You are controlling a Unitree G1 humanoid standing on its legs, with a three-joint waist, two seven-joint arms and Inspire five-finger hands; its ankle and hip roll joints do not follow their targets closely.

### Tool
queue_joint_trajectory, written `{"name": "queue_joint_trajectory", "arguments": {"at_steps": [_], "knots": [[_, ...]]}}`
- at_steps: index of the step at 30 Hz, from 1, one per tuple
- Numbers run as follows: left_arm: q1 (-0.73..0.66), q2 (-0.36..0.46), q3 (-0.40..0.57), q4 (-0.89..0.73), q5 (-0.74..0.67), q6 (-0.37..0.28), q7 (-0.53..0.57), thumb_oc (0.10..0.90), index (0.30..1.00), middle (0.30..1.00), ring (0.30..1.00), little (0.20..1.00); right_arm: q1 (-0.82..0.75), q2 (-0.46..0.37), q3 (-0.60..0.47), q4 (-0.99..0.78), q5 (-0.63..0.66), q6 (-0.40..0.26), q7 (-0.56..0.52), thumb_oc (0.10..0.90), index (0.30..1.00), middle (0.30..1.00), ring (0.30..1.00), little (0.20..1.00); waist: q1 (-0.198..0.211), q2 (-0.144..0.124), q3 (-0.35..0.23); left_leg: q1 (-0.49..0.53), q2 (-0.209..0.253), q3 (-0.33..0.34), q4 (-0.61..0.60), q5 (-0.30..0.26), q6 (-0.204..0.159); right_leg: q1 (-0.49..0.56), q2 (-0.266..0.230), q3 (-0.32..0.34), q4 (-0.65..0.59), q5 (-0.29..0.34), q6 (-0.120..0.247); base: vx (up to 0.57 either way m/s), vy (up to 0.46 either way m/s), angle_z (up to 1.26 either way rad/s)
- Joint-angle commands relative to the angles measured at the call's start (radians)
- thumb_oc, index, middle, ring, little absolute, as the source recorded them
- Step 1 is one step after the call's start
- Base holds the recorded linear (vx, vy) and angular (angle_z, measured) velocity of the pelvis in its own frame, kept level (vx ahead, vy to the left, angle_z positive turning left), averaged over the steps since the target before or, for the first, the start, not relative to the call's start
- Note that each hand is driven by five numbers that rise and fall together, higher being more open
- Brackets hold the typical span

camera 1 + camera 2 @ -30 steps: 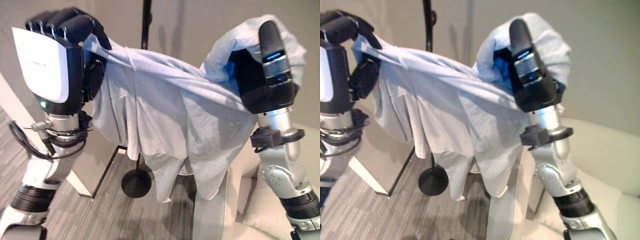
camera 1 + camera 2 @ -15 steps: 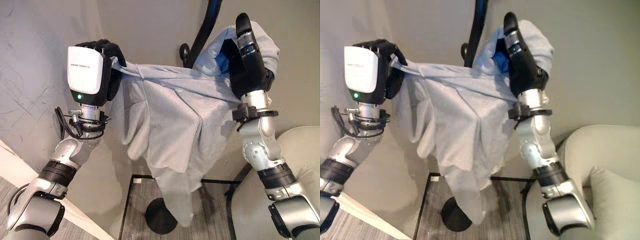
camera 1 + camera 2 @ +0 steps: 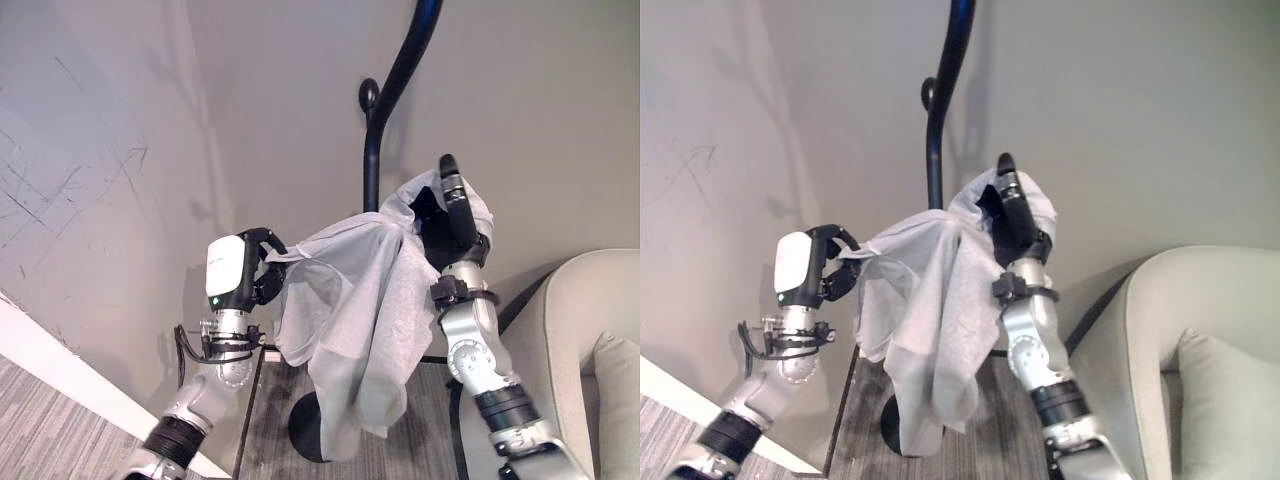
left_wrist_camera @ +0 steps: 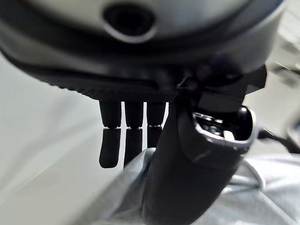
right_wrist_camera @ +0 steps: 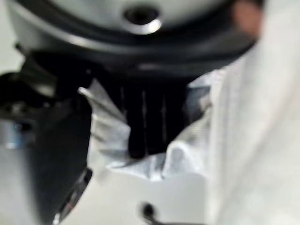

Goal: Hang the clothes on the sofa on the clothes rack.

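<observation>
The pale garment (image 3: 360,300) is held aloft before the clothes rack (image 3: 385,110), limp and light. The left hand (image 3: 238,272) is curled on its 9 o'clock edge; the right hand (image 3: 452,215) is wrapped in cloth, fingers closed on it. Edges are judged the best hold.

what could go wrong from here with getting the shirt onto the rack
1. The pale grey shirt is draped over the raised right hand, below the black rack's knob hook; if that hand pulls away too soon, the cloth may slide to the floor.
2. The left hand pinches only one edge, so most of the fabric hangs loose and could catch on the black clothes rack pole instead of a hook.
</observation>
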Motion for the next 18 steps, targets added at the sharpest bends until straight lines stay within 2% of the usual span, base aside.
{"name": "queue_joint_trajectory", "arguments": {"at_steps": [1,2,3,4,5,6,7,9,12,14,16,18], "knots": [[-0.104,0.089,0.12,0.08,-0.553,-0.05,-0.099,0.4,0.3,0.3,0.3,0.3,-0.022,-0.043,-0.087,0.08,0.134,-0.098,-0.025,0.496,0.444,0.444,0.444,0.444,0.004,-0.009,-0.042,0.051,0.092,0.036,0.005,-0.1,-0.072,-0.02,-0.026,0.02,0.039,-0.026,0.008,-0.01,0.03,0.09],[-0.09,0.026,0.111,0.048,-0.87,-0.089,-0.173,0.4,0.3,0.3,0.3,0.3,-0.001,0.035,-0.064,0.087,0.188,-0.11,-0.058,0.8,0.9,0.9,0.9,0.9,-0.003,0.004,-0.041,0.046,0.09,0.032,0.005,-0.098,-0.069,-0.027,-0.026,0.018,0.04,-0.022,0.006,-0.03,0.052,0.04],[-0.081,-0.019,0.072,-0.004,-1.078,-0.091,-0.251,0.4,0.3,0.3,0.3,0.3,0.009,0.092,-0.051,0.09,0.224,-0.091,-0.092,0.8,0.9,0.9,0.9,0.9,-0.009,0.016,-0.036,0.047,0.087,0.03,0.005,-0.1,-0.067,-0.029,-0.028,0.018,0.043,-0.02,0.006,-0.03,0.056,0.04],[-0.071,-0.025,0.051,-0.02,-1.148,-0.091,-0.279,0.4,0.3,0.3,0.3,0.3,0.004,0.12,-0.046,0.1,0.244,-0.091,-0.106,0.8,0.9,0.9,0.9,0.9,-0.01,0.021,-0.035,0.047,0.085,0.028,0.005,-0.1,-0.065,-0.031,-0.028,0.018,0.042,-0.018,0.006,-0.03,0.064,0.04],[-0.057,-0.027,0.011,-0.052,-1.23,-0.067,-0.325,0.518,0.476,0.476,0.476,0.476,0.006,0.149,-0.027,0.11,0.254,-0.068,-0.14,0.8,0.9,0.9,0.9,0.9,-0.013,0.025,-0.032,0.051,0.081,0.028,0.005,-0.104,-0.064,-0.029,-0.031,0.019,0.039,-0.014,0.008,-0.02,0.051,0.05],[-0.053,-0.022,0.005,-0.053,-1.236,-0.06,-0.33,0.733,0.799,0.799,0.799,0.799,0.005,0.154,-0.019,0.109,0.263,-0.064,-0.144,0.8,0.9,0.9,0.9,0.9,-0.013,0.025,-0.032,0.052,0.08,0.028,0.005,-0.105,-0.064,-0.028,-0.032,0.019,0.039,-0.012,0.009,-0.03,0.058,0.02],[-0.047,-0.019,-0.005,-0.068,-1.254,-0.053,-0.336,0.8,0.9,0.9,0.9,0.9,0.014,0.162,-0.007,0.107,0.284,-0.059,-0.153,0.8,0.9,0.9,0.9,0.9,-0.014,0.025,-0.031,0.053,0.079,0.028,0.005,-0.106,-0.063,-0.028,-0.034,0.02,0.038,-0.01,0.008,-0.04,0.047,0.02],[-0.041,-0.008,-0.006,-0.096,-1.247,-0.043,-0.326,0.8,0.9,0.9,0.9,0.9,0.025,0.141,0.03,0.086,0.257,-0.042,-0.198,0.8,0.9,0.9,0.9,0.9,-0.011,0.022,-0.027,0.051,0.079,0.026,0.005,-0.107,-0.064,-0.031,-0.035,0.021,0.04,-0.007,0.008,-0.05,0.04,0.02],[-0.001,0.021,0.025,-0.122,-1.215,-0.006,-0.319,0.8,0.9,0.9,0.9,0.9,0.058,0.069,0.063,-0.073,0.161,0.01,-0.281,0.8,0.9,0.9,0.9,0.9,-0.009,0.013,-0.026,0.048,0.078,0.027,0.005,-0.105,-0.063,-0.038,-0.037,0.026,0.046,-0.003,0.008,-0.06,0.022,0.03],[0.021,0.031,0.039,-0.137,-1.2,0.009,-0.316,0.8,0.9,0.9,0.9,0.9,0.075,0.039,0.07,-0.143,0.135,0.016,-0.3,0.8,0.9,0.9,0.9,0.9,-0.008,0.01,-0.029,0.047,0.079,0.03,0.005,-0.104,-0.063,-0.042,-0.037,0.027,0.048,0.0,0.008,-0.05,0.006,-0.01],[0.056,0.053,0.055,-0.181,-1.123,0.048,-0.311,0.8,0.9,0.9,0.9,0.9,0.081,-0.041,0.111,-0.259,0.061,0.059,-0.343,0.8,0.9,0.9,0.9,0.9,-0.004,0.001,-0.031,0.046,0.082,0.035,0.005,-0.104,-0.062,-0.05,-0.037,0.036,0.045,0.007,0.006,-0.05,-0.004,-0.06],[0.066,0.064,0.058,-0.201,-1.073,0.064,-0.314,0.8,0.9,0.9,0.9,0.9,0.08,-0.068,0.119,-0.29,0.03,0.074,-0.342,0.8,0.9,0.9,0.9,0.9,-0.002,-0.002,-0.031,0.044,0.084,0.038,0.005,-0.103,-0.062,-0.053,-0.037,0.039,0.044,0.008,0.006,-0.04,-0.013,-0.14]]}}
